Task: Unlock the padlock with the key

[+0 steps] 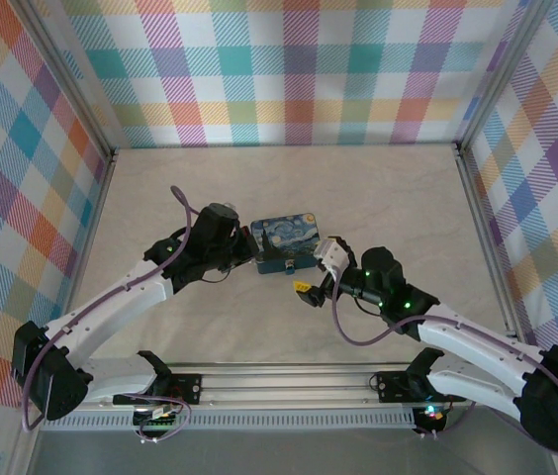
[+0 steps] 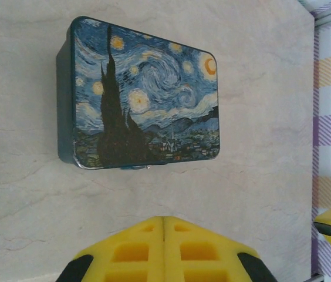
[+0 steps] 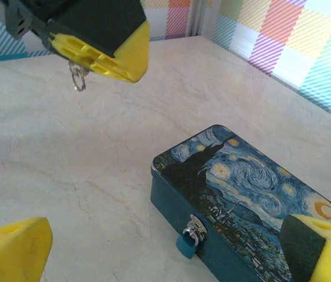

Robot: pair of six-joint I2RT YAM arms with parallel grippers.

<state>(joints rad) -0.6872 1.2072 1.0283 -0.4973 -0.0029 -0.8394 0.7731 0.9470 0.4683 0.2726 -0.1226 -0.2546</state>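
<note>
The tiny blue padlock hangs by its silvery shackle from the clasp on the front wall of the Starry-Night tin. My right gripper is open, its yellow fingers standing wide on either side of the padlock and short of it. My left gripper hovers above the table to the left of the tin, shut. A small silvery ring dangles under its fingers, and the key's blade is hidden between the pads. In the left wrist view the shut fingers point at the tin.
The tin sits mid-table between both grippers. Checked walls and a metal frame close in the marble-look table. Open tabletop lies behind and to both sides of the tin.
</note>
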